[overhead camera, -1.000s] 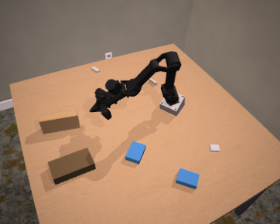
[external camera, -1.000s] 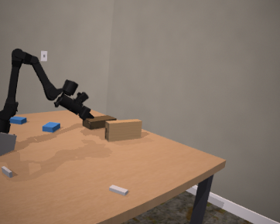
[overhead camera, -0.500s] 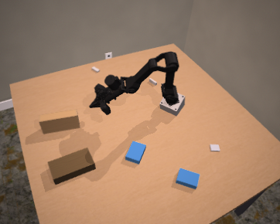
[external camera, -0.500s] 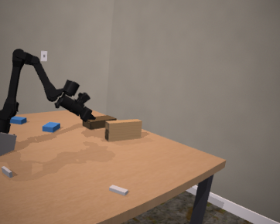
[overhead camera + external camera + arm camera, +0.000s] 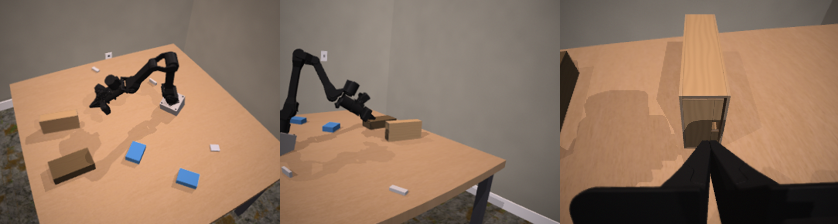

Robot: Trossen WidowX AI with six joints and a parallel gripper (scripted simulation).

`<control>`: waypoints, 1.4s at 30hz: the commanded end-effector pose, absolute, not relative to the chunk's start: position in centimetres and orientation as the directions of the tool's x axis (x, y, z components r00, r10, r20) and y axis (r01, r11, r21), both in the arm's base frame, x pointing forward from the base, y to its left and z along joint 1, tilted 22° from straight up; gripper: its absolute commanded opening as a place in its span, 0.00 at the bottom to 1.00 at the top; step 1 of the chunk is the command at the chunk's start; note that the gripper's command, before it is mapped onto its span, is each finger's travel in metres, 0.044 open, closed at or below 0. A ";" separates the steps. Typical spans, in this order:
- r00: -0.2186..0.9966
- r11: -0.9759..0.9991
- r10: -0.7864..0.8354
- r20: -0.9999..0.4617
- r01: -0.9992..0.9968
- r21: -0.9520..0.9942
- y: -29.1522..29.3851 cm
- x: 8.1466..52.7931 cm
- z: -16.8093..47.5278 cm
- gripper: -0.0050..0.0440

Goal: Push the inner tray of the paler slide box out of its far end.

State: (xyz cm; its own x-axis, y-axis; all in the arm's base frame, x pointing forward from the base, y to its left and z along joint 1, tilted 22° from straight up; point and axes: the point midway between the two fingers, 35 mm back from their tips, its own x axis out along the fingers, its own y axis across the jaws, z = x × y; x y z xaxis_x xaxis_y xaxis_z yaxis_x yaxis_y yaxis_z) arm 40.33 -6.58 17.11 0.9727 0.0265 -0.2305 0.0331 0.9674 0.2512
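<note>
The paler slide box [image 5: 59, 121] lies at the left of the table, and the darker slide box [image 5: 71, 165] lies nearer the front. My gripper [image 5: 93, 104] is shut and empty, hovering above the table a short way to the right of the paler box's near end. In the wrist view the shut fingertips [image 5: 710, 145] point straight at the open near end of the paler box [image 5: 704, 75], a small gap short of it. The inner tray's end face [image 5: 705, 122] shows in that opening. The darker box [image 5: 566, 85] is at the left edge. From the side, the gripper [image 5: 370, 117] is just above the table before both boxes [image 5: 404, 129].
Two blue blocks [image 5: 135, 151] [image 5: 188, 178] lie at the front middle. Small white blocks lie at the right [image 5: 214, 147], beside the arm [image 5: 152, 81] and at the back [image 5: 95, 69]. The robot base [image 5: 172, 103] stands at the table's right centre.
</note>
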 end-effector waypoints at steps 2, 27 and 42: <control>0.977 0.969 0.024 -0.210 0.029 0.247 -6.7 40.4 17.9 0.00; 0.998 0.968 -0.043 0.042 0.031 0.250 -7.4 45.0 19.9 0.00; 0.998 0.967 -0.042 0.038 0.031 0.252 -5.4 47.5 11.9 0.00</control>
